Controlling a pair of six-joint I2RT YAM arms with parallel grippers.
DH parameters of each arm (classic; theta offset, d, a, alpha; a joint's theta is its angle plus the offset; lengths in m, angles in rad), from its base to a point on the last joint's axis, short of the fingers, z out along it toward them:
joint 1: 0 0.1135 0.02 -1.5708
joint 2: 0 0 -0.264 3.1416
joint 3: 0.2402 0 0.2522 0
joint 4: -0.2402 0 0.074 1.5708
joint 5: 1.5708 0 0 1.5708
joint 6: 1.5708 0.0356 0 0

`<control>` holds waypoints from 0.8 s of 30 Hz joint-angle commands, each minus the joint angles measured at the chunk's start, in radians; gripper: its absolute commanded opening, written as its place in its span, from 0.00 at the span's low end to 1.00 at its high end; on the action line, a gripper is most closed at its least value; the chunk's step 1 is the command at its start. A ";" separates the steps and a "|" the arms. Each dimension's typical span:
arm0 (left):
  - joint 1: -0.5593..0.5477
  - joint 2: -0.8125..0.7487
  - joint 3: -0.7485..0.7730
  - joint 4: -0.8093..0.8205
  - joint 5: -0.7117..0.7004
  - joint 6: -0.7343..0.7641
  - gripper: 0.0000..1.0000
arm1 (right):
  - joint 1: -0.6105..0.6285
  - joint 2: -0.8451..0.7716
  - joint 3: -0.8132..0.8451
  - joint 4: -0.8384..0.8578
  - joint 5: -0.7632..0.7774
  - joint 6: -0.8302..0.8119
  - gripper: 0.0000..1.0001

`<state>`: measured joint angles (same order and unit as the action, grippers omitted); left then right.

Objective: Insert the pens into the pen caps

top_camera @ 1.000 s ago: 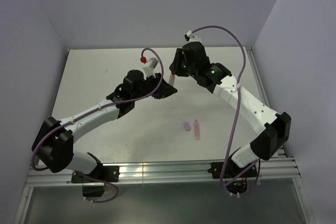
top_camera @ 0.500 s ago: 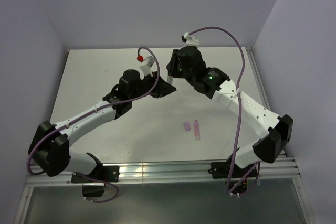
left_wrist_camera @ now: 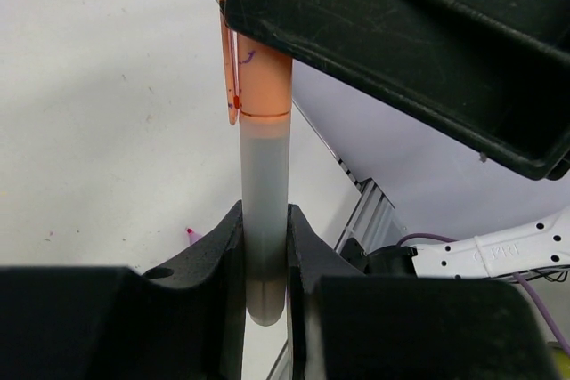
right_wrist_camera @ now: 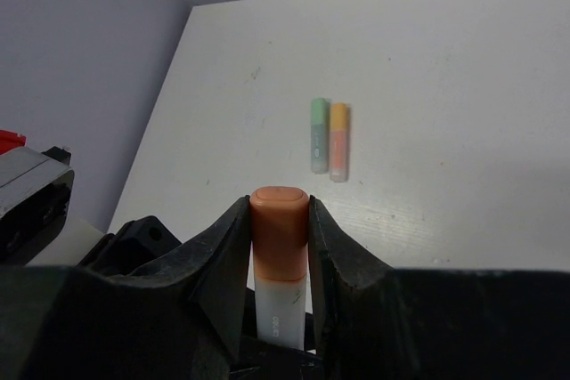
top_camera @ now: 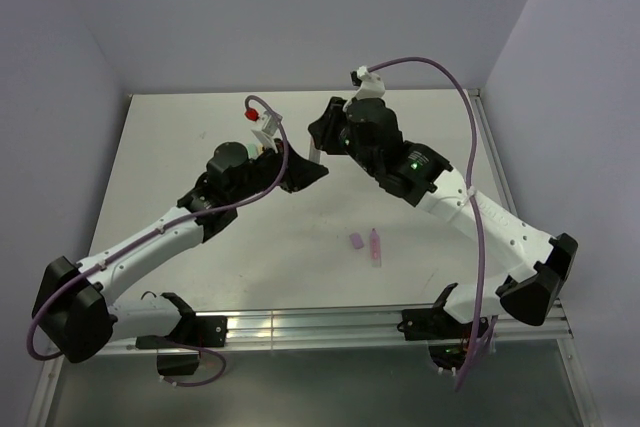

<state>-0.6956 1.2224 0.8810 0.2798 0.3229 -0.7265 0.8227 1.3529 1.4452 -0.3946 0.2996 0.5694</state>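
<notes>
An orange pen hangs above the table between both grippers. In the left wrist view my left gripper is shut on its pale barrel. An orange pen cap sits on the barrel's other end, and my right gripper is shut on that cap. From above, the two grippers meet tip to tip at the table's middle back, left and right. A pink-purple pen and a purple pen cap lie apart on the table, nearer the front.
A green pen and an orange one lie side by side on the white table, seen best in the right wrist view. Grey walls close the back and sides. An aluminium rail runs along the near edge.
Both arms have risen with the orange pen still held between them. The pink-purple pen and purple cap have not moved.
</notes>
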 commanded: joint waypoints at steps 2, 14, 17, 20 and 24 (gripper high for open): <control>0.019 -0.044 0.012 0.128 -0.131 0.025 0.00 | 0.064 -0.052 -0.039 -0.067 -0.096 0.023 0.00; 0.024 -0.063 0.070 0.036 -0.203 0.096 0.00 | 0.157 -0.041 -0.074 -0.079 -0.089 0.001 0.00; 0.033 -0.069 0.078 0.029 -0.211 0.105 0.00 | 0.181 -0.054 -0.108 -0.070 -0.091 -0.002 0.00; 0.050 -0.078 0.076 0.035 -0.208 0.105 0.00 | 0.200 -0.069 -0.138 -0.056 -0.093 -0.003 0.00; 0.065 -0.087 0.078 0.044 -0.205 0.110 0.00 | 0.223 -0.084 -0.161 -0.050 -0.082 -0.011 0.00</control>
<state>-0.7010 1.1603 0.8791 0.1253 0.3088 -0.6273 0.9321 1.3106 1.3281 -0.2798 0.4110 0.5507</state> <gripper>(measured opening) 0.221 0.354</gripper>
